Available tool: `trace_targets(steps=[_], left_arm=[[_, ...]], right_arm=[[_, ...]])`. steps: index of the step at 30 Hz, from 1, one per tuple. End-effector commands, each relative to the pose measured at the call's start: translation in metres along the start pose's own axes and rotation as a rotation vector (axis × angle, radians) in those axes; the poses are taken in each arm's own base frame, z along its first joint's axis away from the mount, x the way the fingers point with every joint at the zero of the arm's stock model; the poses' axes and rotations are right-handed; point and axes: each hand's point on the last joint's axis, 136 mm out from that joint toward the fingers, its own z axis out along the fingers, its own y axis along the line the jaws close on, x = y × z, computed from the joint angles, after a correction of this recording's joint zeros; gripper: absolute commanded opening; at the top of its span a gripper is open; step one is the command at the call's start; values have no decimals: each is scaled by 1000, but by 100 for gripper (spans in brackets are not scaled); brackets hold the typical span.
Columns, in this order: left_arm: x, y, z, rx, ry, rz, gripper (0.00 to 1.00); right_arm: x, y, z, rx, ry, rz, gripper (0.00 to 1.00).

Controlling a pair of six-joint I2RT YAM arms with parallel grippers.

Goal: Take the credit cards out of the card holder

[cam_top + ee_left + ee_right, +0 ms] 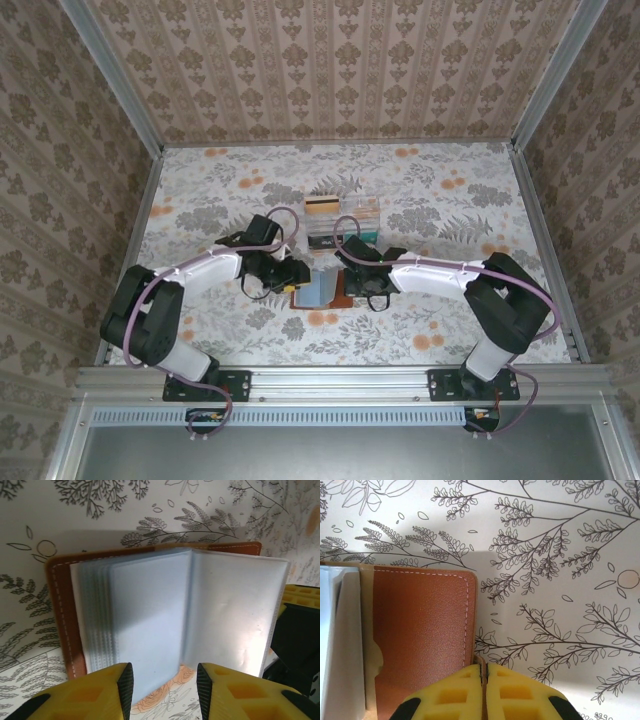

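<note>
1. Top external view: the card holder (322, 290) is seen lying open on the table (200, 190), between the two arms and near the clear box (340, 215).
2. The step in hand is judged to be the reach into the plastic sleeves (150, 630) for a card, while the holder is kept steady.
3. The right gripper (482, 672) is pressed together, and the outer edge of the brown cover (420, 640) appears to be pinched in it.
4. The left gripper (164, 680) is held partly apart at the near edge of the sleeves; nothing is seen gripped in it.
5. Next, a single card edge must be singled out and nipped. Whether a card sits in the facing sleeves cannot be told.
</note>
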Motion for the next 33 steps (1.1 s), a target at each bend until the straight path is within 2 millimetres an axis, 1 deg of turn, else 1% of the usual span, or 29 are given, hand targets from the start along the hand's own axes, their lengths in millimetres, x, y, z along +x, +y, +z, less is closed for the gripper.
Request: trace_targets(steps=[1, 9, 13, 18, 22, 25, 29, 31, 33], left_arm=[[6, 11, 2, -46, 6, -19, 41], [11, 20, 13, -69, 45, -28, 41], [12, 17, 18, -42, 60, -21, 42], [11, 7, 22, 16, 66, -12, 44], [8, -3, 19, 57, 50, 5, 48], [8, -15, 14, 110, 49, 26, 51], [6, -23, 13, 133, 47, 47, 54], [6, -27, 13, 144, 52, 57, 59], [6, -35, 12, 164, 51, 77, 60]], right_arm=[[4, -1, 5, -11, 13, 34, 0], [6, 0, 6, -20, 13, 40, 0], [6, 1, 7, -24, 14, 42, 0], [6, 2, 9, -26, 18, 44, 0], [6, 3, 9, -28, 19, 43, 1], [6, 3, 10, -26, 20, 43, 1], [6, 3, 10, -26, 21, 42, 1], [6, 3, 10, -26, 21, 43, 2], [5, 4, 10, -27, 20, 43, 2]])
